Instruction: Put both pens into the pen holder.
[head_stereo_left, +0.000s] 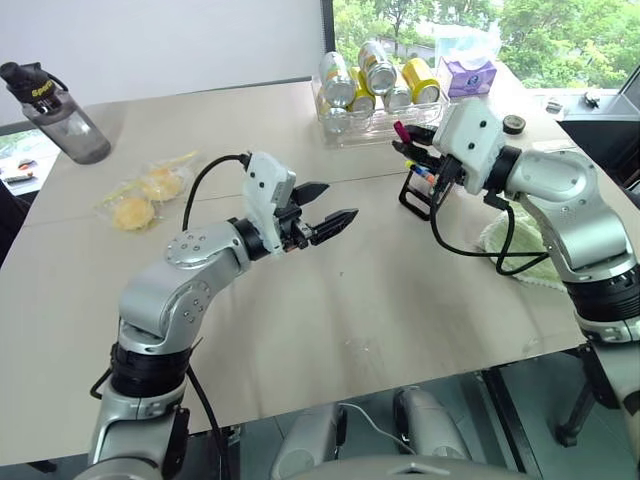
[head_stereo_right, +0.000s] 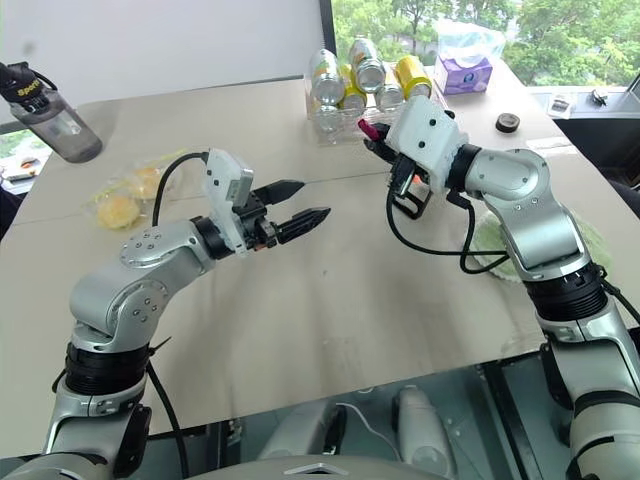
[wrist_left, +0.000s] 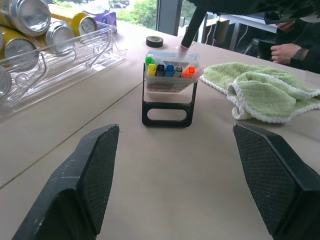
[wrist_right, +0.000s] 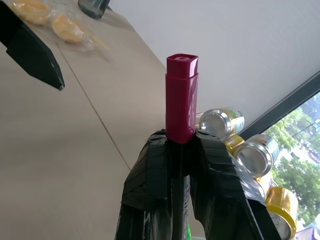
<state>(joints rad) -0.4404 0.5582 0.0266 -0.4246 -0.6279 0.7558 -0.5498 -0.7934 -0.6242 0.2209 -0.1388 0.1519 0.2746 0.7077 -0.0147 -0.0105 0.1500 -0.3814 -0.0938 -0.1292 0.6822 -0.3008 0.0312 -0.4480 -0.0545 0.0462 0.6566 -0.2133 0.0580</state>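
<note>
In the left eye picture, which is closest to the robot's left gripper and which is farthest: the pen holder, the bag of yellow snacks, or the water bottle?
From the left gripper, whose fingers are open:
1. Pen holder, to its right, under the right gripper, nearest.
2. Bag of yellow snacks, on its other side, farther to the left.
3. Water bottle, at the far left corner of the table, farthest.

This looks like an office or meeting room. A large beige tabletop (head_stereo_left: 330, 300) fills the frame, with a plain white wall (head_stereo_left: 160, 40) at upper left and a dark-framed window (head_stereo_left: 520, 30) onto green trees at upper right. A person's hand (wrist_left: 285, 50) rests at a neighbouring desk.
</note>
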